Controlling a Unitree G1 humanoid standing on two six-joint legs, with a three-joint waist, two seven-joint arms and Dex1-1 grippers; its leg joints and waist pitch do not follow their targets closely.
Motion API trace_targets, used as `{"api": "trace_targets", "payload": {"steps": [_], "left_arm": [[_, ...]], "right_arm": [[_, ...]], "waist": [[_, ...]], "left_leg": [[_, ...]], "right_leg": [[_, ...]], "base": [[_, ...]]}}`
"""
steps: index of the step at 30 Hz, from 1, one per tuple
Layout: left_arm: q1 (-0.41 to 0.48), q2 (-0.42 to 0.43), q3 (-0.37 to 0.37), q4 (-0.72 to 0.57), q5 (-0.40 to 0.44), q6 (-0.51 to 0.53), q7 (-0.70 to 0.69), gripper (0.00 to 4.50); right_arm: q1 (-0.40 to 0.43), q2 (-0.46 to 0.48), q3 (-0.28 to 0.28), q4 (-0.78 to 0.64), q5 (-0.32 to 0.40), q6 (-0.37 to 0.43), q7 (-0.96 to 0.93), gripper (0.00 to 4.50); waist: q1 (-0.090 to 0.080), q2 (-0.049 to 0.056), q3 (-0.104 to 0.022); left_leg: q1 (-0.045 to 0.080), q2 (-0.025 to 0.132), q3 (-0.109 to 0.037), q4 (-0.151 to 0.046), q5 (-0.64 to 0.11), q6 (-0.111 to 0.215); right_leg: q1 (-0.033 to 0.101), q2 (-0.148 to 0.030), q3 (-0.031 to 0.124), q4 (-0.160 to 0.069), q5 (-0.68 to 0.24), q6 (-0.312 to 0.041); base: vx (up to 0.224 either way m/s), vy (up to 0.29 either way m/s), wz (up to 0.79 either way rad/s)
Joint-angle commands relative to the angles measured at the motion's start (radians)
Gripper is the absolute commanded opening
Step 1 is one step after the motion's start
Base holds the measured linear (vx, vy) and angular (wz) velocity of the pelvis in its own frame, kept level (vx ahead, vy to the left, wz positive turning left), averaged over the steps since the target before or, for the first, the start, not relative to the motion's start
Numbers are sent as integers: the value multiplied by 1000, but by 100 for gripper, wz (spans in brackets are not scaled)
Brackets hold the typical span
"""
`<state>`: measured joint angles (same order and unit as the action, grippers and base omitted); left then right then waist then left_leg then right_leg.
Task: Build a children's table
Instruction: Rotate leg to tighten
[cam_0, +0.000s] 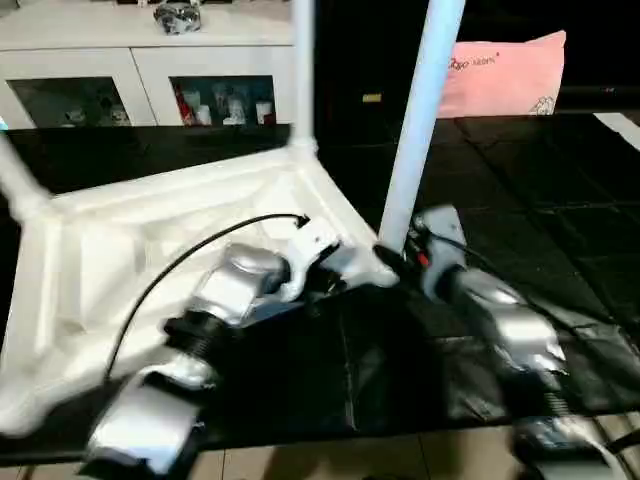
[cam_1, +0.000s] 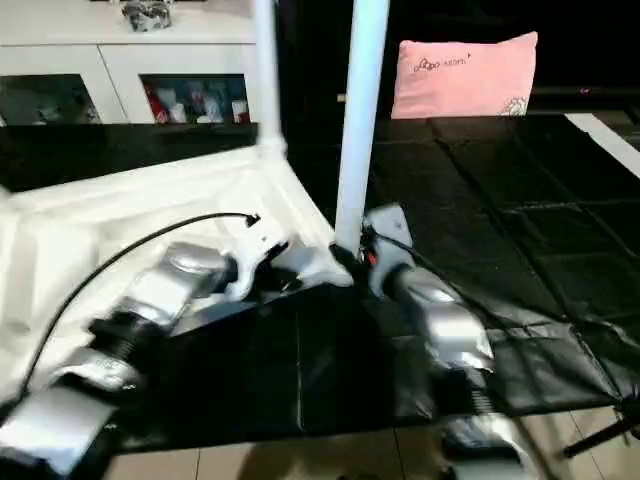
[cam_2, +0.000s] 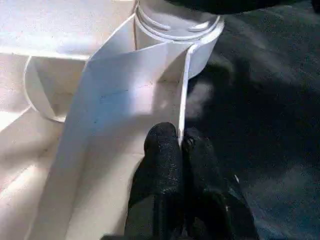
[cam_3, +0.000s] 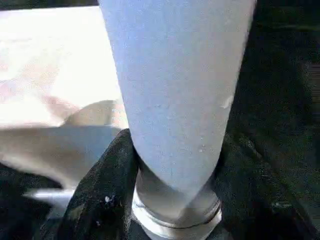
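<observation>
The children's table lies upside down on the black floor mat: a white ribbed tabletop (cam_0: 120, 250) with legs standing up from its corner sockets. One white leg (cam_0: 420, 120) rises from the near right corner socket (cam_2: 175, 30). My right gripper (cam_3: 175, 165) is closed around its base, with a black finger (cam_3: 100, 190) pressed on each side. My left gripper (cam_2: 181, 137) is shut on the tabletop's thin rim (cam_2: 182, 90) just beside that socket. A second leg (cam_0: 303, 70) stands at the far corner. A third leg (cam_0: 15, 180) stands at the left.
A white cabinet with glass doors (cam_0: 140, 60) stands behind the tabletop. A pink pillow (cam_0: 500, 75) lies at the back right. Black mat (cam_0: 540, 210) spreads to the right, and pale floor tiles (cam_0: 330, 455) run along the near edge. A black cable (cam_0: 170, 270) arcs over my left forearm.
</observation>
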<state>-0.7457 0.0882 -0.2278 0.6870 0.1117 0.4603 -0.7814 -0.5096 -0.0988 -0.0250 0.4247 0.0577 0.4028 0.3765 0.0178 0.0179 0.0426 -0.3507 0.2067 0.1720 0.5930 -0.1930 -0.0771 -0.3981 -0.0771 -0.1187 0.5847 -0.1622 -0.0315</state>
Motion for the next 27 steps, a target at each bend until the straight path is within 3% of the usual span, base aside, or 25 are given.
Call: {"api": "trace_targets", "payload": {"steps": [1, 2, 3, 4, 7, 8, 9, 15, 18, 20, 23, 25, 27], "left_arm": [[-51, -57, 20, -15, -34, -13, 57, 0], [-53, -62, 22, -14, -30, -11, 69, 0], [-54, -69, 26, -16, -26, -4, 81, 0], [-54, -72, 28, -18, -24, 0, 87, 0], [-40, -48, -2, -31, -3, -16, 58, 0], [-34, -34, -18, -30, 5, -30, 43, 0], [-32, -24, -28, -26, 11, -37, 35, 0], [-24, 20, -40, -8, 21, -68, -2, 0], [-14, 69, -63, -5, 19, -134, -93, 0], [-7, 102, -78, 1, 12, -190, -157, 0], [-4, 121, -89, 8, 8, -231, -203, 0], [-1, 146, -106, 13, 1, -278, -282, 0], [0, 167, -118, 11, -14, -305, -368, 0]], "right_arm": [[20, 63, 78, 70, -7, 49, -7, 198], [17, 70, 69, 77, -5, 49, -19, 198], [11, 87, 46, 87, 1, 49, -48, 251], [8, 96, 34, 91, 4, 48, -62, 265], [11, 100, 9, 77, 19, 34, -74, 271], [12, 95, 1, 76, 21, 24, -76, 307], [13, 91, -7, 73, 25, 23, -78, 307], [52, 38, -1, -3, 48, 32, 10, 355], [118, -63, 51, -125, 61, 34, 175, 363], [152, -139, 51, -194, 99, 17, 286, 392], [170, -194, 49, -233, 129, 1, 368, 411], [192, -275, 46, -283, 171, -14, 500, 425], [200, -332, 38, -305, 204, -25, 605, 438]], "waist": [[3, -8, -62], [4, -7, -63], [5, -8, -64], [5, -8, -64], [7, -5, -63], [6, -3, -63], [6, -3, -63], [8, -3, -65], [11, -7, -65], [16, -7, -64], [22, -5, -64], [24, -2, -63], [36, -6, -64]], "left_leg": [[-4, 14, -7, -63, -159, 62], [-1, 15, -5, -62, -159, 64], [-4, 16, -6, -63, -149, 70], [-5, 16, -5, -62, -145, 71], [-3, 16, -5, -64, -149, 73], [-3, 17, -6, -65, -157, 71], [-2, 18, -6, -66, -161, 69], [-6, 18, -5, -64, -147, 77], [-10, 15, -4, -62, -131, 93], [-10, 16, -4, -61, -143, 107], [-6, 22, -3, -61, -135, 107], [-6, 22, -4, -62, -144, 106], [-6, 25, -4, -62, -134, 117]], "right_leg": [[54, -66, 50, -88, -357, -133], [54, -66, 51, -87, -335, -139], [57, -67, 53, -82, -305, -148], [57, -67, 54, -80, -293, -153], [59, -68, 53, -81, -287, -159], [59, -67, 54, -81, -282, -160], [59, -69, 54, -81, -282, -160], [65, -68, 57, -75, -233, -170], [70, -66, 56, -74, -216, -164], [69, -68, 55, -81, -254, -144], [61, -68, 56, -78, -256, -155], [62, -66, 54, -79, -257, -161], [63, -69, 59, -72, -223, -171]], "base": [[0, 0, 0], [0, 0, 0], [0, 0, 0], [0, 0, 0], [0, 0, 0], [0, 0, 0], [0, 0, 0], [0, 0, 0], [0, 0, 0], [0, 0, 0], [0, 0, 0], [0, 0, 0], [0, 0, 0]]}}
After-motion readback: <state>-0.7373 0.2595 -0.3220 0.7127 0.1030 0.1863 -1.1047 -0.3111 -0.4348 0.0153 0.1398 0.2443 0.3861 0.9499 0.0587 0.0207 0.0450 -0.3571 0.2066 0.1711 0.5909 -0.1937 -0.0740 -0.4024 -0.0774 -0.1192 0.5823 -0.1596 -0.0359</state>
